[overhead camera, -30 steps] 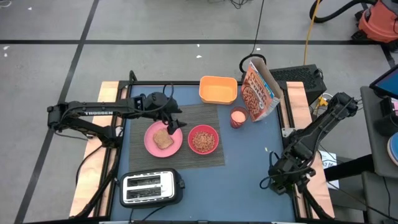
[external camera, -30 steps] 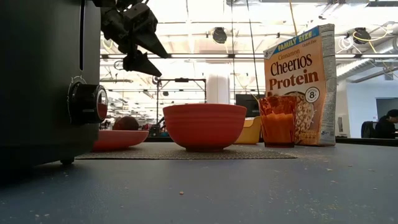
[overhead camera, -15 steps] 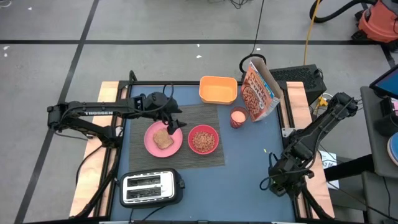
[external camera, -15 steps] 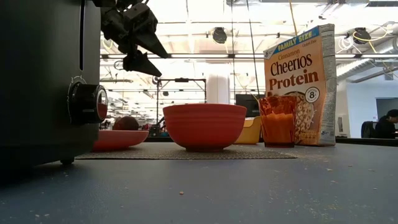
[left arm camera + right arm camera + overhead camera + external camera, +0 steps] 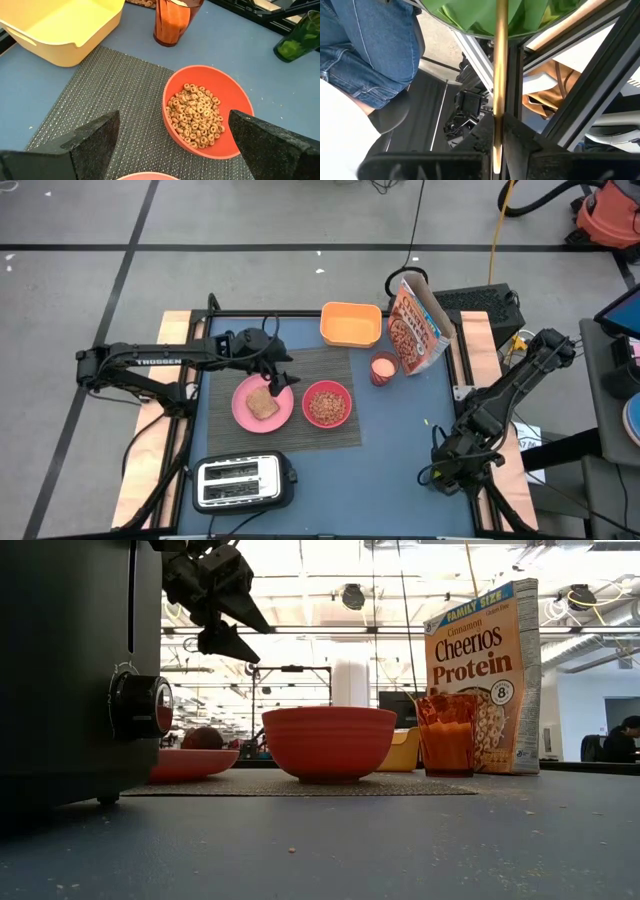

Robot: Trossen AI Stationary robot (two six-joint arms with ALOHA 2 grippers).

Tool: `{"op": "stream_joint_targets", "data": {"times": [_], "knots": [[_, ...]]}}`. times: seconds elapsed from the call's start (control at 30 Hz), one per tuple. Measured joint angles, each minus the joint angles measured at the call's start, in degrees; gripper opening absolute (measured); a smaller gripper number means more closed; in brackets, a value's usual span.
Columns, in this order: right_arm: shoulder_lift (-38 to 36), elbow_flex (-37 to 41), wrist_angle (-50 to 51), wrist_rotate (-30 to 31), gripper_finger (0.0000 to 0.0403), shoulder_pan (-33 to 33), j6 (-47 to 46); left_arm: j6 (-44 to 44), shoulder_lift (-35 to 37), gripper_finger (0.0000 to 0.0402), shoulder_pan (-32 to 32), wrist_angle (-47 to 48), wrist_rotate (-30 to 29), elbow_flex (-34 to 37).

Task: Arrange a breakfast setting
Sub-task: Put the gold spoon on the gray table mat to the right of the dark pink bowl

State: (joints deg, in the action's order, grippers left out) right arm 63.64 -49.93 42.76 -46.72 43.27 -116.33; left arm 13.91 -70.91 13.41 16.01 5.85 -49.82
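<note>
Looking over the desk [image 5: 400,420] from above, you find the grey placemat [image 5: 340,435] near its middle, with the toaster [image 5: 243,481] at the near edge and the cereal box [image 5: 414,326] towards the far right corner. On the placemat the pink plate [image 5: 245,412] lies on the left side with the toast slice [image 5: 263,403] on it, and the pink bowl [image 5: 327,404] with cereal rings sits just beside it on the right. Your left gripper [image 5: 277,372] hovers over the plate's far rim with its fingers spread wide and nothing between them. Your right gripper [image 5: 498,131] is off the desk's right near corner, closed on the gold spoon [image 5: 500,65], whose long handle runs straight out from the fingers. The placemat lies to the left of this gripper, well apart, so I judge the right arm must carry the spoon across to beside the bowl.
</note>
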Motion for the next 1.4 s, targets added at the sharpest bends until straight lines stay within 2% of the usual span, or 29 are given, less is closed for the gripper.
{"op": "stream_joint_targets", "data": {"times": [0.47,1.0,1.4], "knots": [[-2.73,0.00,0.11,0.00,0.0021,0.00,-0.62,0.01,0.00,0.0379,0.00,0.02,0.00,0.00],[-20.78,0.00,-0.68,0.04,0.0021,-0.02,-9.09,0.33,-0.01,0.0379,0.00,0.01,0.00,0.00],[-30.52,0.00,-0.61,0.49,0.0019,-0.05,-9.35,0.37,-0.02,0.0379,0.00,0.00,0.00,0.00]]}}
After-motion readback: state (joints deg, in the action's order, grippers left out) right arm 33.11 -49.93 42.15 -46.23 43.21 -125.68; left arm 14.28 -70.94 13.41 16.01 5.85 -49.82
